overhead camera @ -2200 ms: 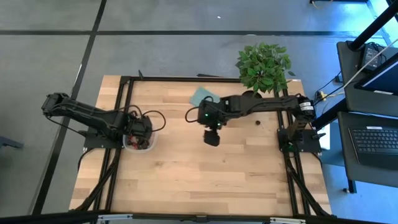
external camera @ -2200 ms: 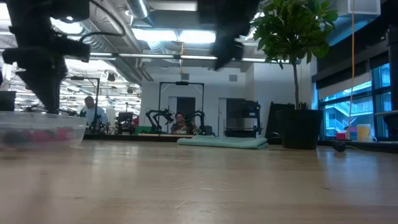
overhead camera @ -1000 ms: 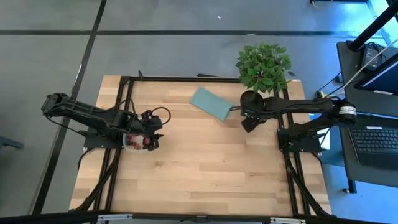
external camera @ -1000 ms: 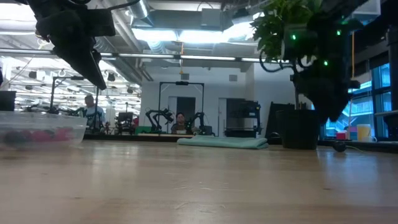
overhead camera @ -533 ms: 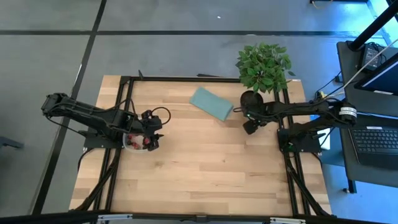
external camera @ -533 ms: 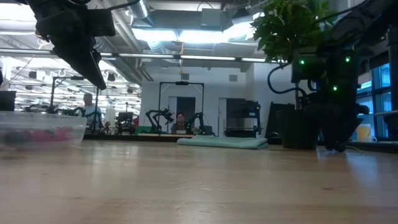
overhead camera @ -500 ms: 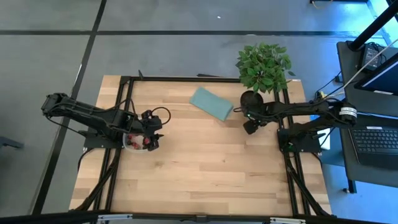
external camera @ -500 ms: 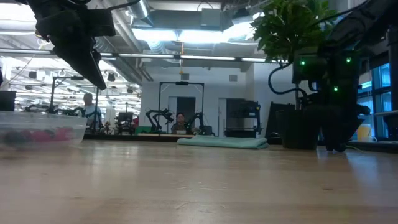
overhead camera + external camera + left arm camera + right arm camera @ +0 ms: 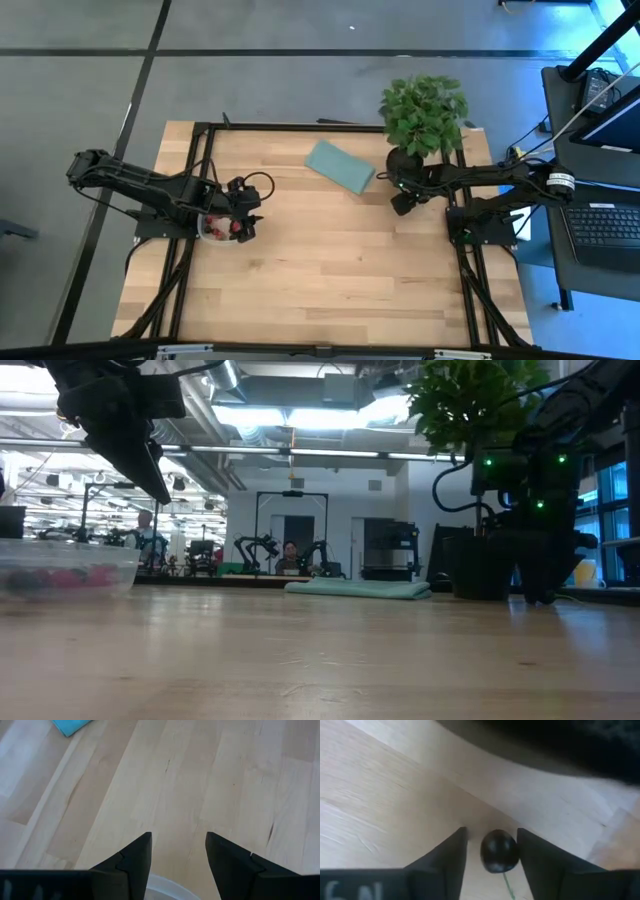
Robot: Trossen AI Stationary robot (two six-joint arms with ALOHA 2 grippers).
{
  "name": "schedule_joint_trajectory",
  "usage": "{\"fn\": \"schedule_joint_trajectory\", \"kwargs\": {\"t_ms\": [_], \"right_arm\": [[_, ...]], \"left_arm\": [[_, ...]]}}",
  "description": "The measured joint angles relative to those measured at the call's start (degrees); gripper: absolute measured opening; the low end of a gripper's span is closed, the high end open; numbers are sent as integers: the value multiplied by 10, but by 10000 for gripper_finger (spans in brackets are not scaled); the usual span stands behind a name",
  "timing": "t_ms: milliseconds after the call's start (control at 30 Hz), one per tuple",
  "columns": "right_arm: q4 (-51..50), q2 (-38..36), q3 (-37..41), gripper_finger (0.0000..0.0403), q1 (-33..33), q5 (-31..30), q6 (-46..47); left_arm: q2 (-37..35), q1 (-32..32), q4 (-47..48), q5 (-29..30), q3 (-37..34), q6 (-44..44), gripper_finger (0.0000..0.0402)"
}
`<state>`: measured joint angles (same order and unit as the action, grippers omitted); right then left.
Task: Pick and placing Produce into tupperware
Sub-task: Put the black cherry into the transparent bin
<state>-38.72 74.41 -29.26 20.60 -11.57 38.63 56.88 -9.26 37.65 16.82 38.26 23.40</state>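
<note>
The tupperware [image 9: 222, 230] [image 9: 65, 575] stands on its base near the table's left edge and holds red and dark berries [image 9: 232, 228]. My left gripper [image 9: 250, 218] [image 9: 178, 837] hangs open just above it, toward its right side; the container's rim [image 9: 165, 887] shows below the fingers. My right gripper [image 9: 400, 206] [image 9: 545, 595] [image 9: 491, 830] is down at the table beside the plant pot, open. One dark berry [image 9: 498, 851] with a thin green stem lies on the wood between its two fingers. My right gripper comes from above with one finger on each side of the dark berry [image 9: 498, 851], which lies on the table. The berry sits close against one finger [image 9: 535, 865], with a gap to the other. Whether that finger touches it, I cannot tell.
A potted plant [image 9: 423, 112] with its dark pot [image 9: 482, 568] stands right behind my right gripper at the far right corner. A flat teal pad [image 9: 340, 167] [image 9: 358, 589] lies left of it. Bare wood fills the middle and near side. People sit in the room beyond.
My right gripper has come down from above the table to the tabletop beside the plant pot, shifting well to the right, and now straddles the berry. My left gripper has shifted sideways and risen a little over the tupperware.
</note>
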Motion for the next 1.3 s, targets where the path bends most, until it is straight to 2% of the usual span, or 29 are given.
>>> {"fn": "schedule_joint_trajectory", "kwargs": {"t_ms": [200, 367, 667, 767, 1300], "right_arm": [[-7, 0, 0, 132, 0, 4, -3], [-28, 0, 0, 111, 0, 5, 3], [-43, 2, -11, 109, -10, 21, 19], [-51, 3, -33, 109, -17, 37, 16], [-95, 2, -155, 108, -57, 35, 19]], "left_arm": [[0, 0, 0, 0, 0, 0, 178], [0, 0, 0, 0, 0, 0, 178], [0, 0, 0, 0, 0, 0, 178], [0, 0, 0, 0, 0, 0, 178], [0, 0, 5, 0, 0, -1, 178]]}}
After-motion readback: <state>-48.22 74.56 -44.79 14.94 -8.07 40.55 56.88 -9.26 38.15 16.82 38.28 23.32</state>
